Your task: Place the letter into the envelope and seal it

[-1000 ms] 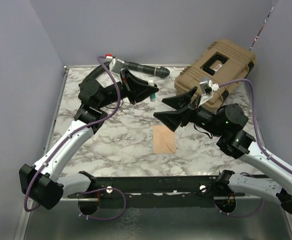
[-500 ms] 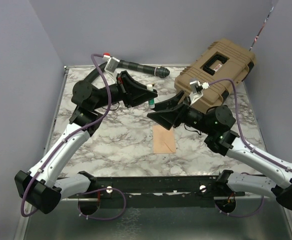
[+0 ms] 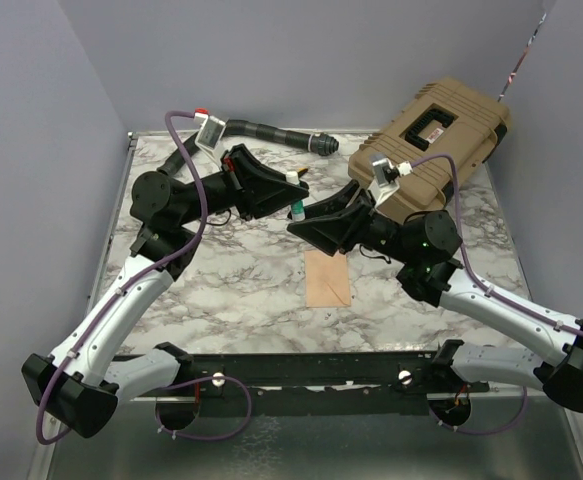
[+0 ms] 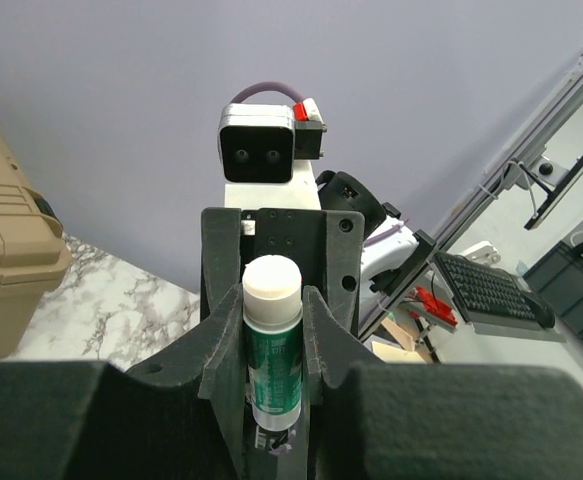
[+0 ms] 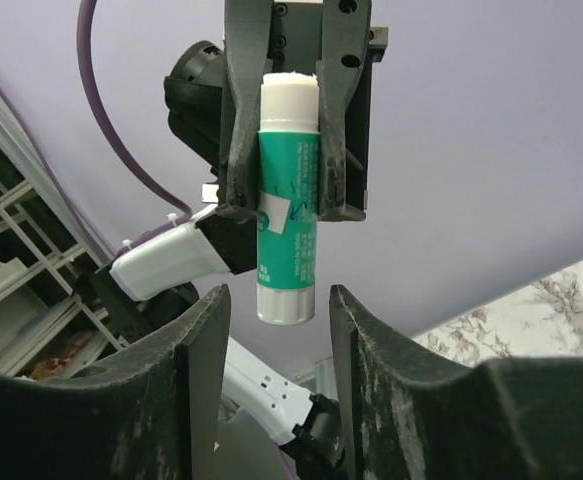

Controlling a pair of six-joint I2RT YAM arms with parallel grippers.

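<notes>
Left wrist view: pinches a green, white-ended glue stick [image 4: 273, 360] in the left gripper [image 4: 271, 300]. Right wrist view: holds the right gripper [image 5: 274, 300] spread, one finger on either side of the stick's lower end, apart from it. Below both, flat on the marble table [image 3: 221, 285]: leaves the envelope [image 3: 328, 279], peach-tan, creased diagonally, long axis running near to far, slightly tilted.
</notes>
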